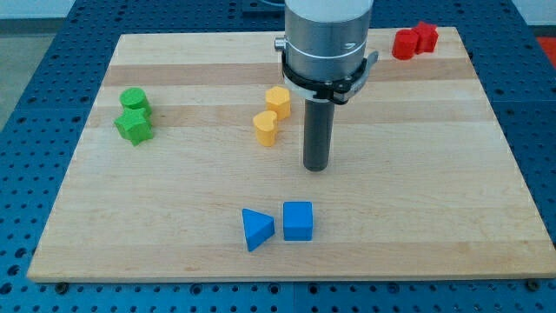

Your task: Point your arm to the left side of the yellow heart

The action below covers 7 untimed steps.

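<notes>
Two yellow blocks stand just left of the board's centre. The lower one (pixel 267 128) looks like the yellow heart. The upper one (pixel 278 100) looks like a hexagon. My tip (pixel 317 167) is on the board to the right of the heart and a little lower in the view, with a clear gap between them. The arm's grey housing (pixel 326 39) hangs over the top middle of the board.
A green round block (pixel 135 99) and a green star (pixel 134 127) sit at the left. A blue triangle (pixel 257 229) and a blue cube (pixel 298 220) sit at the bottom middle. Two red blocks (pixel 413 40) touch at the top right. The wooden board (pixel 434 174) lies on a blue table.
</notes>
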Motion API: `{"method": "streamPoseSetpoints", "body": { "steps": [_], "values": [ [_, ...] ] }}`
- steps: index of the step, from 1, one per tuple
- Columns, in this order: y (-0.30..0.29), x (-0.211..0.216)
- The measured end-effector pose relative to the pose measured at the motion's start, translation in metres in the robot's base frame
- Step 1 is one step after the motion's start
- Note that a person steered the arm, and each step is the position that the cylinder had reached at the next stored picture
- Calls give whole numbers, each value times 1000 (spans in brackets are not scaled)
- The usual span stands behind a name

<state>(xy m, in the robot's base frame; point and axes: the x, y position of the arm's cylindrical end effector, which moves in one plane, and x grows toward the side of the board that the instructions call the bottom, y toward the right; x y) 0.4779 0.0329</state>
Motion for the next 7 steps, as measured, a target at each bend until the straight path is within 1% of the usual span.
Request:
{"method": "streamPoseSetpoints", "body": {
  "steps": [1,3,4,5,7],
  "values": [
    [-6,0],
    [-58,-14],
    [-96,-13],
    [-117,-21],
    [-122,-48]
  ]
}}
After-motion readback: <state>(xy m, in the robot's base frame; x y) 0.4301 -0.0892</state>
